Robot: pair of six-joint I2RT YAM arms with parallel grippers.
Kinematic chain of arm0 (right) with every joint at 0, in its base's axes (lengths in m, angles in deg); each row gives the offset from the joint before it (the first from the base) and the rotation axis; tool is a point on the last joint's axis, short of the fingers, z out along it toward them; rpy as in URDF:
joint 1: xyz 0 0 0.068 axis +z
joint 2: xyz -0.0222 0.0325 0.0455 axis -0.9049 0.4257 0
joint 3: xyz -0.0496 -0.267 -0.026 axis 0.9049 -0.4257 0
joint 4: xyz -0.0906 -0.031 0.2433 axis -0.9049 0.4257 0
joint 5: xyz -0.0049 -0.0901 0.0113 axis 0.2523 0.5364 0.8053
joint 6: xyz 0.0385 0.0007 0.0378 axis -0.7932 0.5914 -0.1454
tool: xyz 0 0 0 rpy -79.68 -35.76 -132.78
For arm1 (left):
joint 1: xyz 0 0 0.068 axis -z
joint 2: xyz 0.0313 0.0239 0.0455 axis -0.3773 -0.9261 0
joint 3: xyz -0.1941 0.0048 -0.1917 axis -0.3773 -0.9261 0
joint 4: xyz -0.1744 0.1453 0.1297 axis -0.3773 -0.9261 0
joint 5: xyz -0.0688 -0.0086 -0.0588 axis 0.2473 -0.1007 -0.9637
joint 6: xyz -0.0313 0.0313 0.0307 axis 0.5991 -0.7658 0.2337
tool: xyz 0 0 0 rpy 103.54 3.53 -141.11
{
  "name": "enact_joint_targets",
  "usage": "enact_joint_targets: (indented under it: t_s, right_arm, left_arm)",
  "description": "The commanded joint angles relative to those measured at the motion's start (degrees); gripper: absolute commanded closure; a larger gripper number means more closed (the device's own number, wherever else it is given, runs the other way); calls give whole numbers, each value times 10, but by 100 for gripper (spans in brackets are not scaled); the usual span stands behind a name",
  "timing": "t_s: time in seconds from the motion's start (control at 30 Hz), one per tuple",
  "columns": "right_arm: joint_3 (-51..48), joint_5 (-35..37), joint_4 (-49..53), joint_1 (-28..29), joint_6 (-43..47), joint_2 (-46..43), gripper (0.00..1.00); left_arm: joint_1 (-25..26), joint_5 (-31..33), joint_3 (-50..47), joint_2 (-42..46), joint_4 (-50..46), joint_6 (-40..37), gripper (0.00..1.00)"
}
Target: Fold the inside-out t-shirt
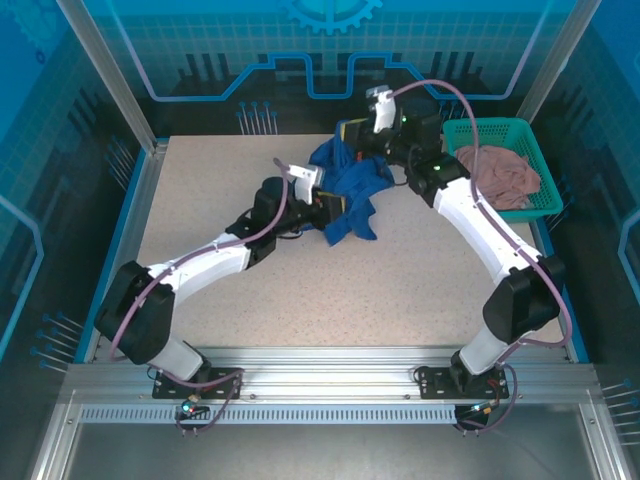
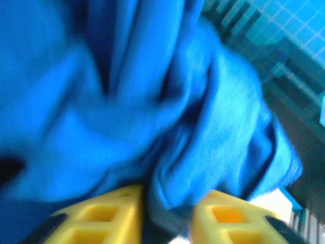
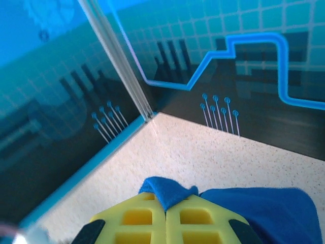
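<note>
Your blue t-shirt (image 1: 352, 185) is bunched up in a lump, not flat. It is near the back of the worktop (image 1: 400, 280), about in the middle from side to side. It sits between your two grippers. A long bit of it trails toward you on the worktop.

Your left gripper (image 2: 167, 221) comes at the shirt from the left side. In the left wrist view its two yellow fingers (image 2: 114, 216) stand a little apart, and a thick fold of blue cloth fills the gap between them. The gripper is clamped on that fold. More of the shirt hangs in big soft folds right in front of the camera. That picture is blurry, so you cannot see any lettering or seams.

Your right gripper (image 3: 166, 206) is at the far end of the shirt, close to the back wall. Its yellow fingers are pressed together, and a small corner of blue cloth pokes out between the tips. So it is pinching the shirt too. The rest of the shirt lies to the right of the fingers in that view, and the speckled worktop runs on to the back corner.

A teal basket (image 1: 495, 124) stands at the back right corner of the worktop, near the right arm. A pink cloth (image 1: 500, 172) lies inside it. The basket and the shirt are not touching.
</note>
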Motion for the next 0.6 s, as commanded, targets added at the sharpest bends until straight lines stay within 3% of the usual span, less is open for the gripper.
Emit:
enact_joint_targets:
  t_s: [0.0,0.1,0.17,0.3,0.43,0.57]
  right_arm:
    - [62,-13,-23,-29,-135,12,100]
    - [91,-60,-36,-48,-188,22,100]
    - [103,-87,-24,-59,-175,20,100]
    - [117,-145,75,-60,-22,16,100]
    - [84,-168,109,-60,39,8,100]
    - [73,-178,113,-50,45,12,100]
  left_arm:
    - [52,-15,-55,-3,49,-109,82]
    - [65,10,-70,-18,12,-156,83]
    - [61,27,-86,-5,3,-169,79]
    - [20,-8,-125,79,36,-96,54]
    - [-33,-30,-104,128,27,1,40]
    - [-36,17,-33,115,-48,-30,29]
